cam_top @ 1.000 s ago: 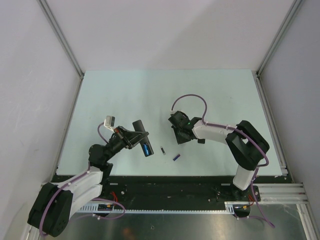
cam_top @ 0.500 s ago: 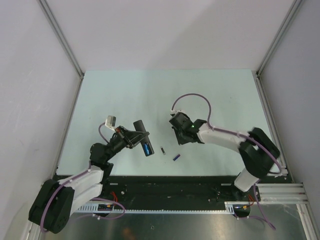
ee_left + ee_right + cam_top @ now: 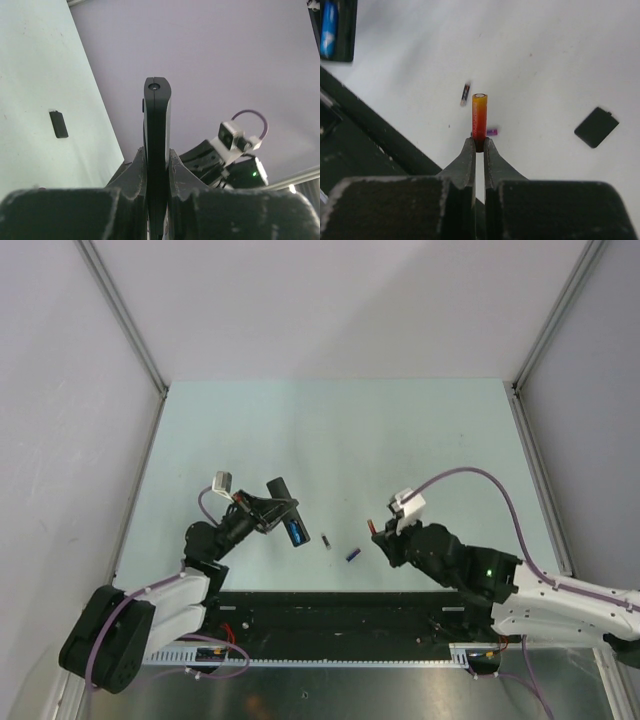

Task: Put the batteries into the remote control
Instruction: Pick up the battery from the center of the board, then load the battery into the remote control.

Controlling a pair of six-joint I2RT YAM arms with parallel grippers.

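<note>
The left gripper (image 3: pixel 270 512) is closed on the slim black rectangular plastic remote control (image 3: pixel 157 115). The left wrist view shows the remote control clamped edge-on between both fingers, its far end projecting beyond them. From overhead it is held at a slant, left of centre, over the pale green table top (image 3: pixel 300 420). Its open battery bay faces up at the near end. One blue cylindrical battery (image 3: pixel 295 532) is seated in that bay, and the right wrist view confirms this.

The right gripper (image 3: pixel 479 145) is closed on an orange-red cylindrical battery with a pale end (image 3: pixel 479 112). The fingertips pinch it at one end and the rest of its length projects forward past them. This gripper stands to the right of the remote control, well apart from it.

Two items lie loose on the table top between the grippers:
- a small dark cylindrical battery (image 3: pixel 326 539), closer to the remote control
- a blue-purple cylindrical battery (image 3: pixel 352 555), closer to the right gripper

The two are near each other but not touching.

A small flat black rectangular cover (image 3: pixel 596 127) lies on the table top, apart from both loose batteries. Its position cannot be made out in the overhead view
</note>
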